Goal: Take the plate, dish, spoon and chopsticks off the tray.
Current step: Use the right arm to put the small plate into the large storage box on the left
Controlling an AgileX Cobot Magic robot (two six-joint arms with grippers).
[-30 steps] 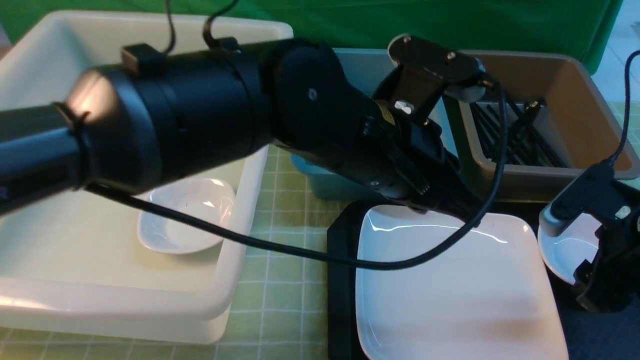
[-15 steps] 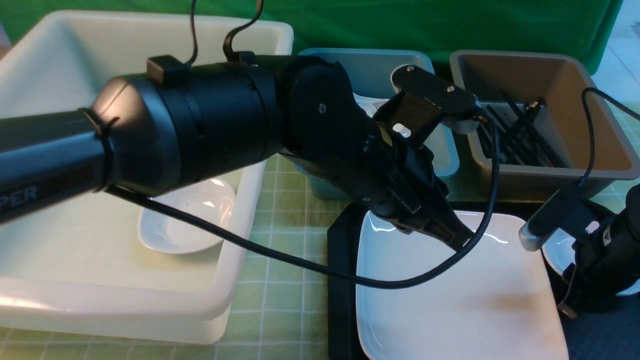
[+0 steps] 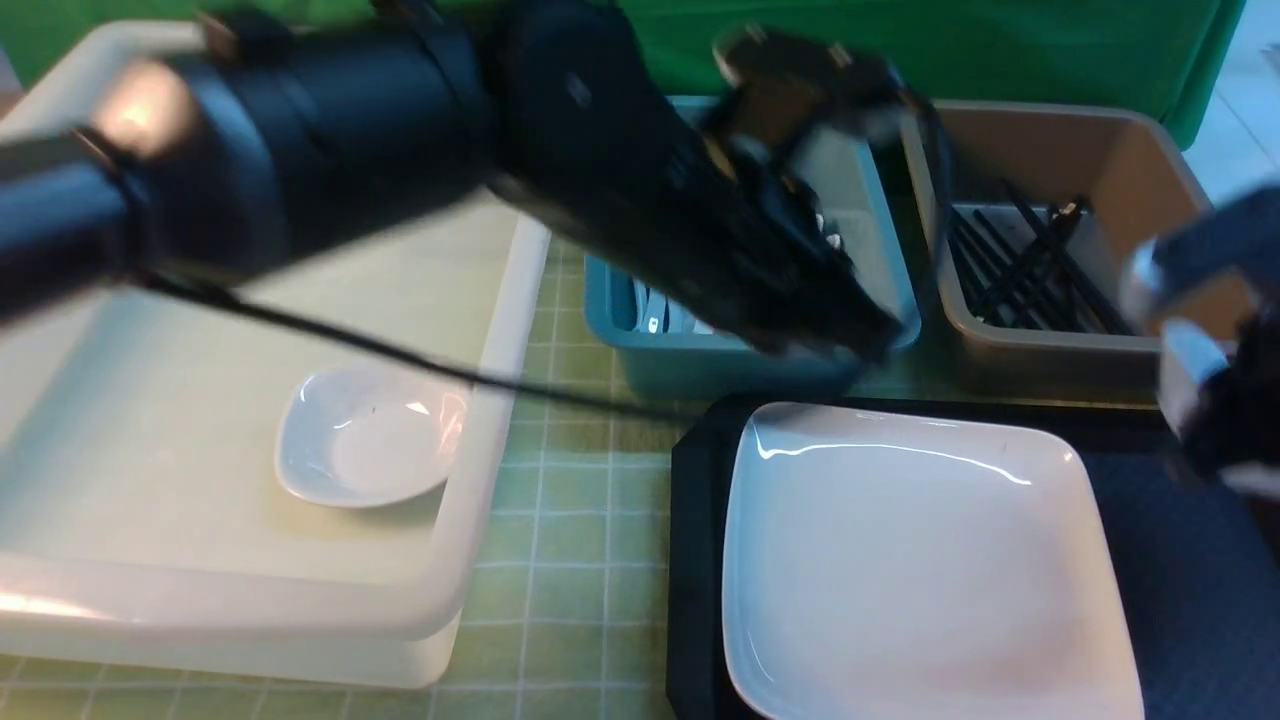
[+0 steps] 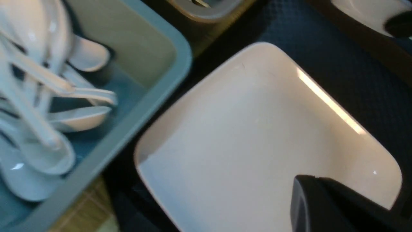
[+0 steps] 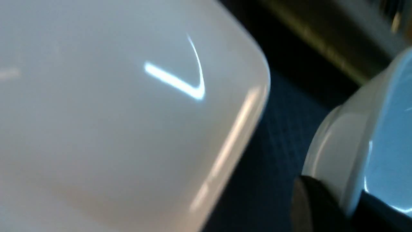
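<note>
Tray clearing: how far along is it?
Looks done: spoons lie in the teal bin, chopsticks in the brown bin, none visible on the tray. In hand: the right gripper seems clamped on the rim of a small dish. To do: the plate sits on the tray; the left gripper, blurred, is above the teal bin.

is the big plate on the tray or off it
On it: the plate lies flat on the black tray, rim showing beside it.

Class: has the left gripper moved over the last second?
Yes. The left gripper has left the plate's far edge and now shows against the teal bin, higher in the view.
</note>
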